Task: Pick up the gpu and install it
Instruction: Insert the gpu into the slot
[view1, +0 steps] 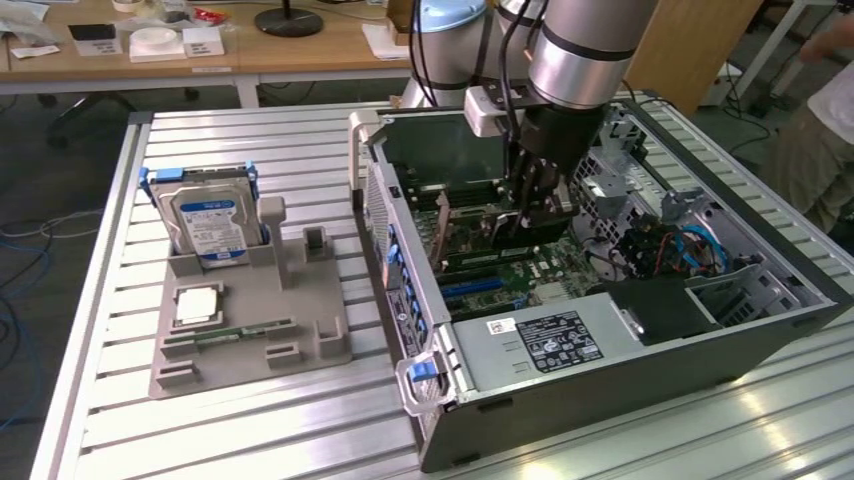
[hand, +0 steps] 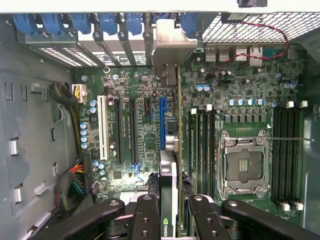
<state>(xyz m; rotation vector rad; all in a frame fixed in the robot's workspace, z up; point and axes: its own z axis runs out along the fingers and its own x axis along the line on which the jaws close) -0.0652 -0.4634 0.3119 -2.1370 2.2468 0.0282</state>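
My gripper (view1: 537, 212) reaches down into the open computer case (view1: 747, 340) and is shut on the gpu (view1: 501, 235). In the wrist view the gpu (hand: 170, 167) stands on edge between my black fingers (hand: 145, 215), with a logo on its face close to my gripper (hand: 172, 222). Its silvery end bracket (hand: 172, 47) stands clear of the case's rear slot openings. The card runs along the motherboard (hand: 130, 125) in line with the blue expansion slot (hand: 162, 112). Whether its edge sits in the slot I cannot tell.
A silver hard drive with a blue label (view1: 210, 220) stands in a grey holder (view1: 254, 340) at the exterior view's left, beside a square chip (view1: 196, 305) and a green memory stick (view1: 247, 332). A person (view1: 821, 130) stands at the right edge. Cables (view1: 667, 250) crowd the case.
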